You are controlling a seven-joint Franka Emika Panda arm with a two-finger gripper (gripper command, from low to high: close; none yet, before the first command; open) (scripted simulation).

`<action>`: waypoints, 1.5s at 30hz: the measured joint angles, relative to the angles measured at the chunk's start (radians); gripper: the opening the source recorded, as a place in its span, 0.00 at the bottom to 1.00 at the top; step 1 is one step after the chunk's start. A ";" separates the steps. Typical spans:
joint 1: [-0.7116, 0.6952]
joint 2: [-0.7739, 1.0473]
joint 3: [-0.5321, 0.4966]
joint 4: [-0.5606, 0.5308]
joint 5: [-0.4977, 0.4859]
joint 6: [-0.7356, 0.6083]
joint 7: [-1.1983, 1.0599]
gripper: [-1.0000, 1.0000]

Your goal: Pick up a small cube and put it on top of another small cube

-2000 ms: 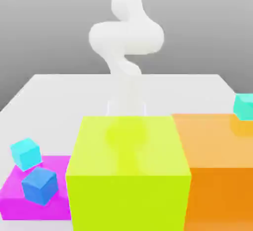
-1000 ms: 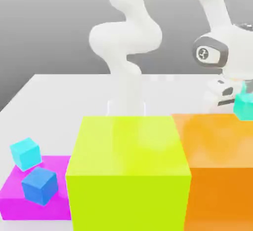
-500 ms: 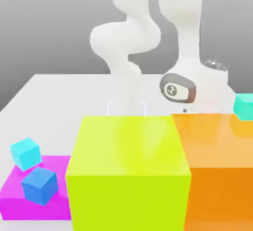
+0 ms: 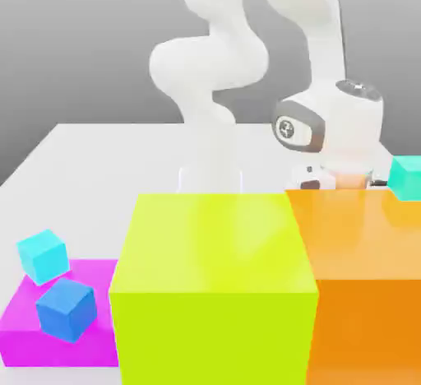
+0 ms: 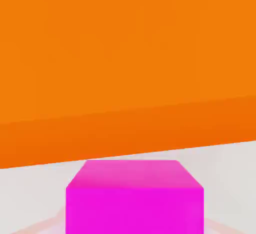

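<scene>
Magenta slab (image 4: 25, 317) nearest, bearing blue cube (image 4: 65, 309) and cyan cube (image 4: 42, 256). Lime block (image 4: 214, 285) and orange block (image 4: 366, 276) alongside. Behind orange block: gripper (image 4: 329, 179) lowered, jaws closed. Pink cube (image 5: 135, 198) directly under hand, held in gripper, lifted off white table (image 5: 30, 198), close beside orange block.

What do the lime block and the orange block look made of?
Lime block: smooth, glossy, plastic-like; its top mirrors the white arm faintly. Orange block: same glossy look, with soft reflections on top. Both are flat-coloured simulator renders, so the real material is open.
</scene>
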 joint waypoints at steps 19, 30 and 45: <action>0.118 -0.333 -0.053 0.280 -0.166 -0.352 -0.626 0.00; -0.245 -0.332 -0.256 0.304 -0.101 -0.448 -0.273 0.00; -0.719 -0.299 -0.540 0.320 -0.042 -0.570 0.244 0.00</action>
